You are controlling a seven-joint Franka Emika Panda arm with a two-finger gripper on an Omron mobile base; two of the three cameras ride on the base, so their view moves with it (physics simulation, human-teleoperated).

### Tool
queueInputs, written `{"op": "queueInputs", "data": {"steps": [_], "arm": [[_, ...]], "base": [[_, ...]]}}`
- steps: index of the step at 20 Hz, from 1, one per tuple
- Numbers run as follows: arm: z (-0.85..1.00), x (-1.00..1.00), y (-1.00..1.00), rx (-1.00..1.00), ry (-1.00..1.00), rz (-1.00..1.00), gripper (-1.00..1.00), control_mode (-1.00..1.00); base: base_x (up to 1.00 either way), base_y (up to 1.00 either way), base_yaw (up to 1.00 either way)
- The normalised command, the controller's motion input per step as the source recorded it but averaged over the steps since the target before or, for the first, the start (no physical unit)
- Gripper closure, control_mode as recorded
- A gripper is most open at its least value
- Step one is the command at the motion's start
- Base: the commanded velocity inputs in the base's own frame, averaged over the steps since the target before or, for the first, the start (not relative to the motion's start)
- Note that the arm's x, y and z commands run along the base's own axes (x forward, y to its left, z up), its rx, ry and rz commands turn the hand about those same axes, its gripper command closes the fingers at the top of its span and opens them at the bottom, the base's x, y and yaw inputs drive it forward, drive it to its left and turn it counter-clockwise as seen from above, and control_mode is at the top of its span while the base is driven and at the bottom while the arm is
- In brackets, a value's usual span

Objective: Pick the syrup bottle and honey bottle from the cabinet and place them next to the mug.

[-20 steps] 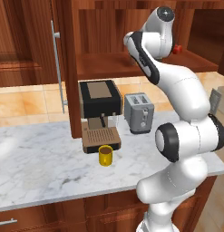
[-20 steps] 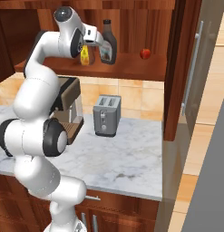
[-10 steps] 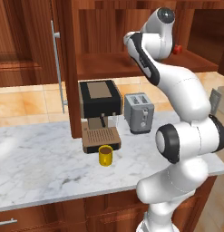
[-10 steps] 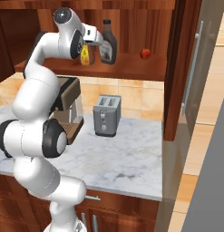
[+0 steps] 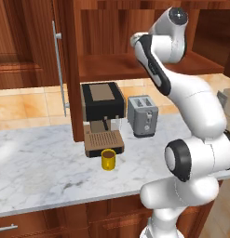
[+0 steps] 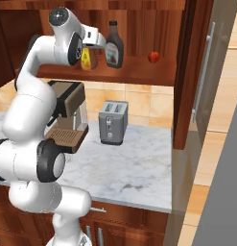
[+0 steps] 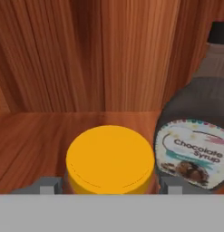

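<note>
Gripper [image 7: 109, 189] sits on the cabinet shelf with a jaw on each side of the honey bottle [image 7: 109, 158], clamped on it; grey fingertips [image 7: 49, 186] flank the yellow cap in the hand view. In the right base view the honey bottle [image 6: 86, 58] stands upright on the shelf, partly behind the gripper [image 6: 93, 41]. The landmark for all places below is the coffee machine [image 5: 102, 117].

Going left to right in the left base view: the cabinet's [image 5: 65, 56] open door edge with its silver handle [image 5: 60, 69] hangs just left of the coffee machine. The mug [image 5: 108, 159] stands on the marble counter [image 5: 37, 172] right in front of the coffee machine, near its drip tray. A toaster [image 5: 142, 115] stands just right of the coffee machine. The arm [image 5: 181, 93] rises further right and reaches up above the toaster into the cabinet.

In the right base view, the coffee machine [image 6: 67, 113] is partly hidden by the arm. The honey bottle is above it on the shelf. The syrup bottle [image 6: 113, 45] stands upright above and right of it, just beside the honey bottle; touching or not, can't tell. A small red item [image 6: 153, 57] lies on the same shelf further right. The toaster [image 6: 113, 122] sits on the counter right of the coffee machine.
</note>
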Motion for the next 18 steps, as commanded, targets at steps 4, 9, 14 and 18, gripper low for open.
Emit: {"op": "queueInputs", "data": {"steps": [4, 9, 14, 18], "arm": [[-0.01, -1.0, -0.01, 0.0, -0.11, 0.0, 1.0, -1.0], [-0.03, -0.97, -0.01, 0.0, -0.1, 0.05, 1.0, -1.0], [0.0, -0.69, 0.0, 0.0, -0.02, 0.19, 1.0, -1.0], [0.0, -0.39, 0.0, -0.05, 0.0, 0.3, 1.0, -1.0]], "base": [[0.0, 0.0, 0.0], [0.0, 0.0, 0.0], [0.0, 0.0, 0.0], [0.0, 0.0, 0.0]]}}
